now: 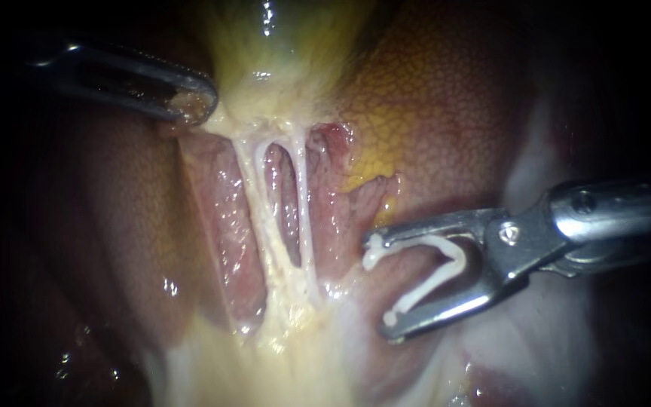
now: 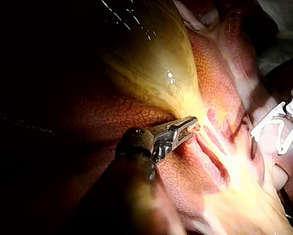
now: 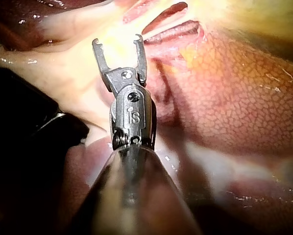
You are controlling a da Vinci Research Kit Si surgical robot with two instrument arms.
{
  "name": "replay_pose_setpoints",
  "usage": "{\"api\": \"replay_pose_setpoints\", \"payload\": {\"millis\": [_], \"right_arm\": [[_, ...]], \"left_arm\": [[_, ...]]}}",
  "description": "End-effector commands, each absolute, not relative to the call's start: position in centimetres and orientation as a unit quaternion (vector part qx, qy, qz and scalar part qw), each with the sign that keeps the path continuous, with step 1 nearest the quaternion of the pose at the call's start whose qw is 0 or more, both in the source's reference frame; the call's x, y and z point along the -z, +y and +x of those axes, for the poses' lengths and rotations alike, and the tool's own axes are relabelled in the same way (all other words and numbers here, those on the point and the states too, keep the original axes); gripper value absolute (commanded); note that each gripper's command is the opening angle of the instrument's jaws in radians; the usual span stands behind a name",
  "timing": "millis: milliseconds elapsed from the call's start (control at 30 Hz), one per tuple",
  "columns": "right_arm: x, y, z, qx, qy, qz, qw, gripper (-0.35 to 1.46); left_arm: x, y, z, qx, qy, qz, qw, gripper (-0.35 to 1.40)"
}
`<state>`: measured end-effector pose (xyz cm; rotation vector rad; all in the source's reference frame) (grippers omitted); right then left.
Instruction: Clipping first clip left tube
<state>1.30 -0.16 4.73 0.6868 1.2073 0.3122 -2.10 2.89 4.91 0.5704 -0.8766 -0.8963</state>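
Pincer of the right instrument (image 1: 380,288) spread wide, held a white clip (image 1: 435,275) — lay near the right tube, not touching — left instrument's pincer (image 1: 194,105) gripped the gallbladder's (image 1: 265,60) neck.

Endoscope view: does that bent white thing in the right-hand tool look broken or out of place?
Nothing odd: it is a clip, unclosed, held in the right tool's jaws, clear of both tubes. The left tool grips the gallbladder.

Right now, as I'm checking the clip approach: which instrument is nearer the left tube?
Left. The left instrument grips the gallbladder just above the upper end of the left tube; the right instrument, carrying the clip, sits beyond the right tube.
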Motion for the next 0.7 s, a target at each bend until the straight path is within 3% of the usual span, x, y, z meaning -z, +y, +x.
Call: {"api": "replay_pose_setpoints", "payload": {"millis": [33,700], "right_arm": [[-4.75,-0.15,1.33,-0.143,0.554,0.315,0.757,0.58],[-5.18,-0.05,1.65,-0.143,0.565,0.343,0.737,0.53]], "left_arm": [[-4.92,2.89,-2.11,0.414,-0.404,0.263,0.772,-0.35],[-4.93,2.87,-2.12,0.414,-0.404,0.262,0.772,-0.35]]}}
